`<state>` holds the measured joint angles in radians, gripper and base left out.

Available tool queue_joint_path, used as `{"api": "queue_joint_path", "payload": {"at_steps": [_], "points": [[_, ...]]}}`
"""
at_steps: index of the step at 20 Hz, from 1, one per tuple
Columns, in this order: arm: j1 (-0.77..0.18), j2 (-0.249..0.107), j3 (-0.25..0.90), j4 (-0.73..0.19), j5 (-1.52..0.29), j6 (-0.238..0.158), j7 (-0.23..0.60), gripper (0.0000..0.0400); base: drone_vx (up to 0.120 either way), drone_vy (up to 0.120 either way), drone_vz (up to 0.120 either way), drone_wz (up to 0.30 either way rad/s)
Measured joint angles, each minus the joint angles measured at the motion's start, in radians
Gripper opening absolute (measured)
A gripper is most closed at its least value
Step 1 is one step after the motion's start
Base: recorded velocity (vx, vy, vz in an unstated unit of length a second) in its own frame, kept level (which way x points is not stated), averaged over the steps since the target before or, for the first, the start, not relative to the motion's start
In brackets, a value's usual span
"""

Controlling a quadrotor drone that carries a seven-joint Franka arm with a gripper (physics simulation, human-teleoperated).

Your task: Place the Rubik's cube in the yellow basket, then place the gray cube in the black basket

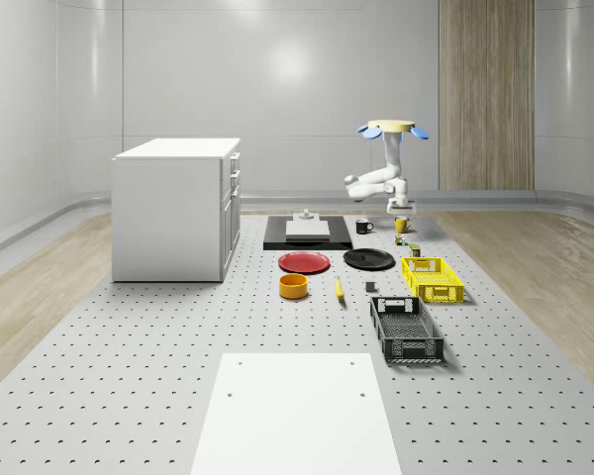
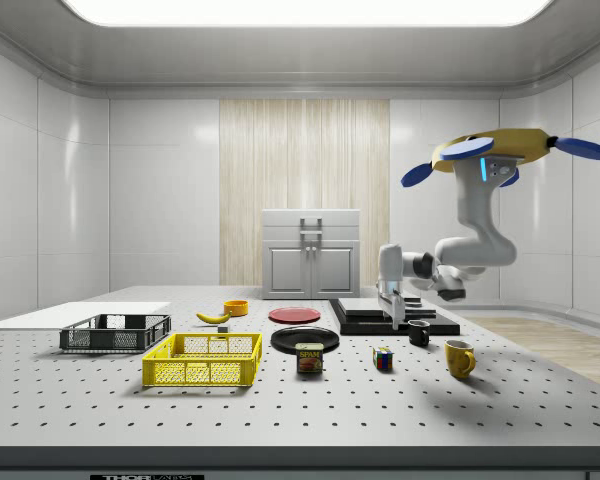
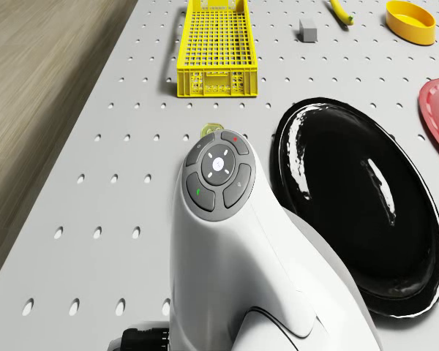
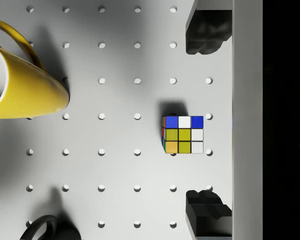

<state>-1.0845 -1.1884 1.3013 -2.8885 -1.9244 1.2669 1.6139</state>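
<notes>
Overhead, the drone (image 2: 495, 155) hovered near the yellow mug (image 2: 459, 358). Its gripper (image 2: 393, 312) hung spread wide and empty above the Rubik's cube (image 4: 183, 134), which sat on the table (image 1: 129, 376) beside that mug.

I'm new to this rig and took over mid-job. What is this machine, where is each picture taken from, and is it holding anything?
It is a flying drone carrying a jointed arm, hovering over the table's far end. One camera looks down on the whole scene, one looks from the side, one sits on the drone, and one sits on the wrist. The end effector hangs open above the Rubik's cube, beside a yellow mug. It holds nothing. Also on the table are the yellow basket, the black basket, the gray cube, plates, a bowl and a banana.
</notes>
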Motion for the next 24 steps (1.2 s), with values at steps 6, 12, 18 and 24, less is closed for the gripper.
{"api": "queue_joint_path", "payload": {"at_steps": [6, 12, 18, 24], "points": [[-0.009, -0.028, 0.008, 0.002, 0.014, 0.026, 0.008, 0.04, 0.073, -0.073, -0.12, 0.0], [-0.017, -0.055, 0.015, 0.004, 0.028, 0.05, 0.016, 0.04, 0.0, 0.0, -0.1, 0.0], [-0.024, -0.08, 0.021, 0.005, 0.039, 0.074, 0.023, 0.04, 0.0, 0.0, -0.08, 0.0], [-0.023, -0.115, -0.036, 0.016, -0.008, 0.126, 0.018, 0.04, 0.0, 0.0, 0.0, 0.0]]}}
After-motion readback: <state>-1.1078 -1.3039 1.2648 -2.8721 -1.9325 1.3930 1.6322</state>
